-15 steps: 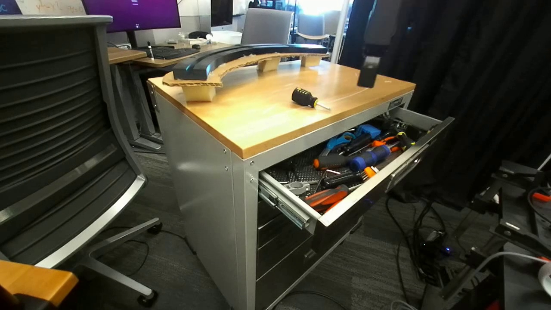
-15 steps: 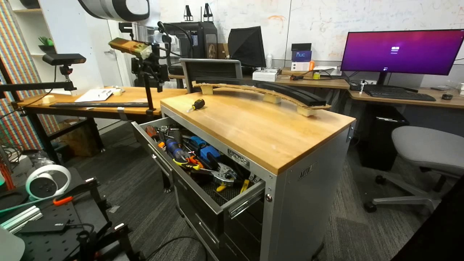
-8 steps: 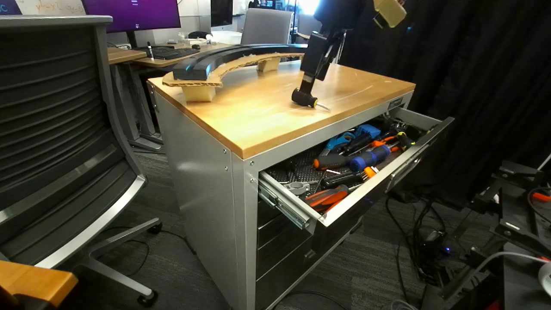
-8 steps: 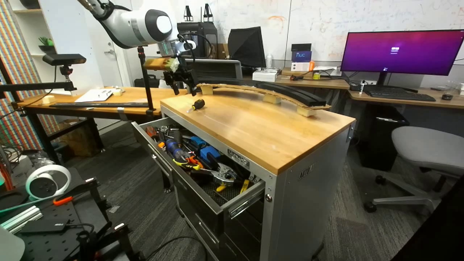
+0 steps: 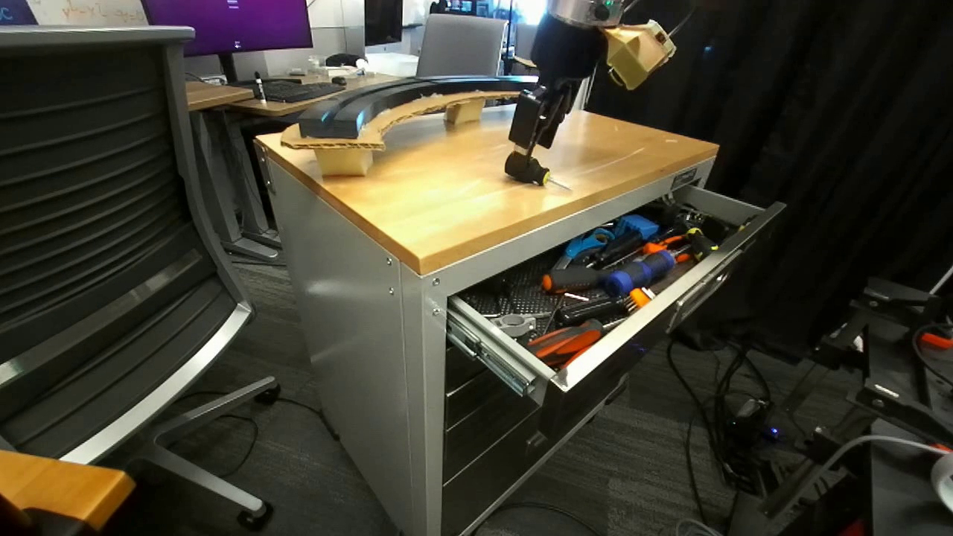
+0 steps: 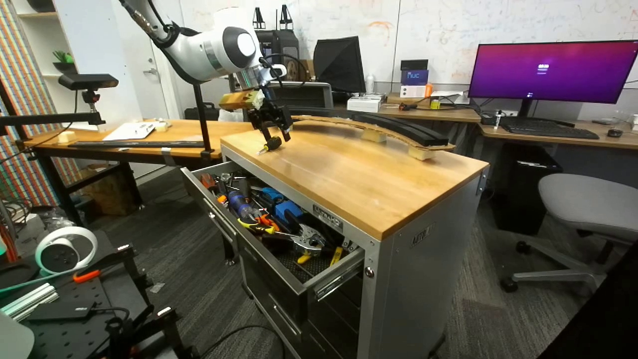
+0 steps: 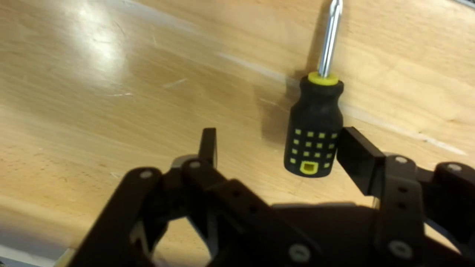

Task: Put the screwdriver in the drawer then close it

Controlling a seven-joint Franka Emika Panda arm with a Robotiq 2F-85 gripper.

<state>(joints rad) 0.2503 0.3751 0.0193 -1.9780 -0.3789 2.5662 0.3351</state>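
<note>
Gripper [image 7: 277,136], jaws wide and holding nothing, straddles the screwdriver [image 7: 315,122], which lies on the wooden top [image 6: 359,174], nearer the right jaw in the wrist view. With the drawer [image 5: 633,326] pulled out, grasping, stowing and closing look undone.

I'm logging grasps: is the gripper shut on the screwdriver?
No, the wrist view shows the gripper open, with tabletop visible between one finger and the screwdriver.

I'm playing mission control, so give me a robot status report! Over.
End effector open. Screwdriver lying on wooden top, not gripped. Drawer open; tools inside might get in the way.
</note>
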